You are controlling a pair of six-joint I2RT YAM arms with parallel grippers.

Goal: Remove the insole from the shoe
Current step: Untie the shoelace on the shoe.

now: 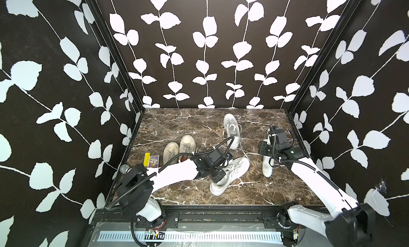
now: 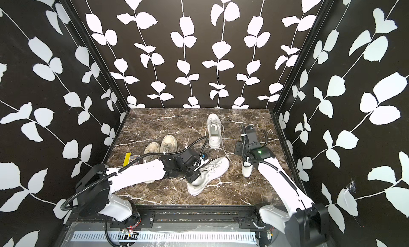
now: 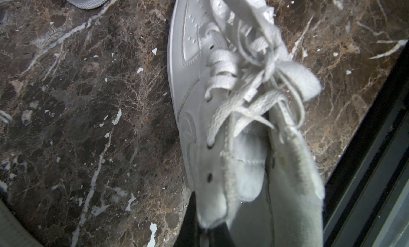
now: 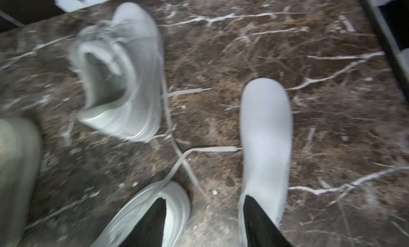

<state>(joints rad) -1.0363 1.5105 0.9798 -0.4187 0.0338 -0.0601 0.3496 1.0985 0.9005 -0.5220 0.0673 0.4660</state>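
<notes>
left gripper [image 1: 218, 178] clamps shoe [image 1: 234, 170] collar | right gripper [image 4: 205, 200] released | insole [image 4: 265, 135] on table [image 1: 177, 124] | card [image 1: 154, 161] print illegible

You have a white sneaker [image 3: 194, 79] in smooth, faintly shiny leather-look material with a perforated toe. Its flat laces [image 3: 223, 79] are woven cloth and its collar lining is fuzzy. The table [image 1: 177, 124] under it is polished-looking brown marble with white veins. Right of the sneaker in both top views, the insole [image 1: 267, 169] is matt, fine-textured white. To its left, two shoes [image 1: 187, 144] look like dull, soiled canvas.
</notes>
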